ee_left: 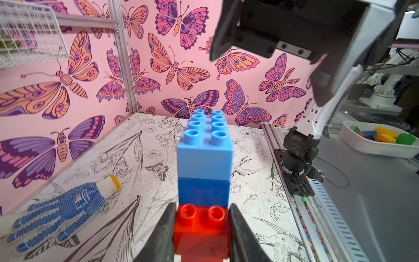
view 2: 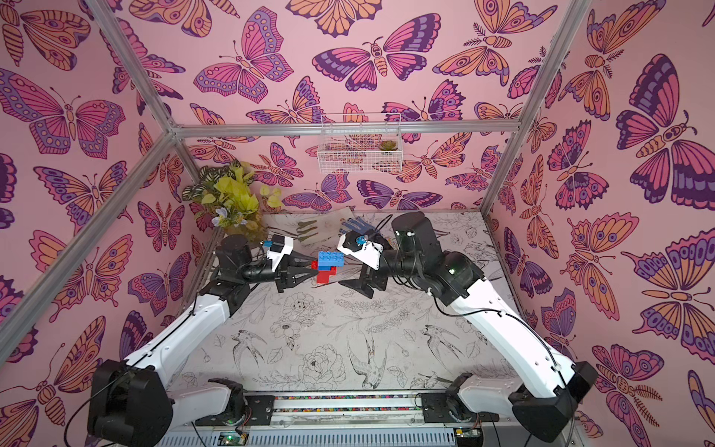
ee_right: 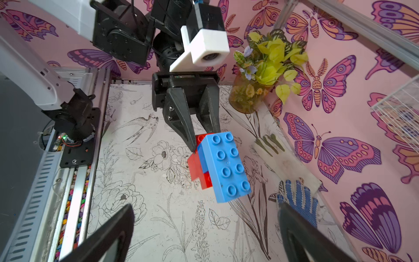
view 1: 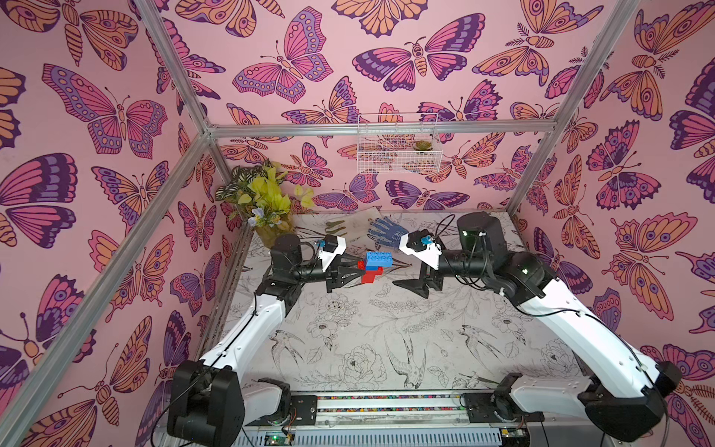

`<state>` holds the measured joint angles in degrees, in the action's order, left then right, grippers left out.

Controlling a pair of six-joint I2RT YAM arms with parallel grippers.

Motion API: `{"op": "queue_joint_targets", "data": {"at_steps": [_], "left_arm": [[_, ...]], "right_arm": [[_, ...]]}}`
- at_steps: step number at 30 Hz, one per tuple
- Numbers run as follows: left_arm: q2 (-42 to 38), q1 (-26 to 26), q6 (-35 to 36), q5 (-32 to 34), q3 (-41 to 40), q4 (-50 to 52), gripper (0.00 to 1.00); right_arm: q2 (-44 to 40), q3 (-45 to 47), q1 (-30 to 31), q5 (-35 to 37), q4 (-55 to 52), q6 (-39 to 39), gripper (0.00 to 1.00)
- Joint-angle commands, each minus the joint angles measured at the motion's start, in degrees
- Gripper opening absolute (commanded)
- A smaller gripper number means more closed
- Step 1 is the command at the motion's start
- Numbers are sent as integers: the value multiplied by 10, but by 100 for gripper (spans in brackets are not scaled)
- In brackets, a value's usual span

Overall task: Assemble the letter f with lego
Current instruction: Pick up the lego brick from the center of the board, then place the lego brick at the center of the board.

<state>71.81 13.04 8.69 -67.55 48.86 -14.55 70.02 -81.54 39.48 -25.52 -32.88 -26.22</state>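
Observation:
The lego is joined into one piece, the letter f (view 1: 370,275). A long light-blue brick (view 1: 379,258) (view 2: 330,258) (ee_left: 205,156) (ee_right: 226,163) lies across the top. A darker blue brick (ee_left: 204,191) sits under it, on a red stem with a side stub (view 2: 324,275) (ee_right: 196,169). My left gripper (view 1: 358,273) (ee_left: 203,206) is shut on the red end (ee_left: 201,229), both fingers pressed to its sides. My right gripper (view 1: 404,271) (ee_right: 206,207) stands wide open just right of the piece, touching nothing, with the blue studs facing it.
A blue dotted glove (view 1: 387,230) (ee_left: 61,211) and a pale glove (view 1: 348,224) lie behind the grippers. A potted plant (view 1: 267,201) fills the back left corner. A wire basket (view 1: 398,143) hangs on the back wall. A white tray of bricks (ee_left: 381,140) sits outside the cell.

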Motion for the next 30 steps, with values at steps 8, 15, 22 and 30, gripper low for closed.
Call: {"op": "queue_joint_targets", "data": {"at_steps": [8,15,22,30], "left_arm": [[35,0,-132,28,-15,-14,20],[70,2,-220,44,-15,-16,17],[93,11,-282,88,-41,-49,18],[109,15,-433,138,-103,-209,17]], "right_arm": [[-80,94,2,75,74,106,99],[-102,130,8,84,75,144,99],[-136,187,15,90,95,175,99],[-148,220,17,95,102,190,99]]}}
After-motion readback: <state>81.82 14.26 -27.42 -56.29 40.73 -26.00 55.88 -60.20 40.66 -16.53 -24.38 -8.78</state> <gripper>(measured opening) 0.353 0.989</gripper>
